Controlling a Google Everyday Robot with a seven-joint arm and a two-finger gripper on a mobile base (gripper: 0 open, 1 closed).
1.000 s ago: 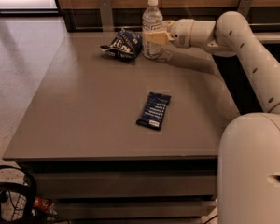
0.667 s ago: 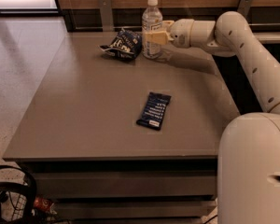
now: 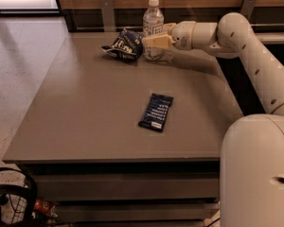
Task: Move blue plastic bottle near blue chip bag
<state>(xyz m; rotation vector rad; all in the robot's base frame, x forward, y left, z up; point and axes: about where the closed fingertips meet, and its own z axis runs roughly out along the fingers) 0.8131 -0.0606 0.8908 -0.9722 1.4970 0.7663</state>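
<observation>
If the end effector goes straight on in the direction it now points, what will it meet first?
The end effector points left along the table's far edge and sits at the blue plastic bottle, so that comes first. Just beyond it lies the blue chip bag, probably next, though depth is unclear.

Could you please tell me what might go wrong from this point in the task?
1. The blue plastic bottle is tall and stands upright, with the end effector at its lower part. A sideways nudge there could tip it over.
2. The blue chip bag lies right beside the end effector's tip, so any further leftward motion might shove or crumple it.
</observation>
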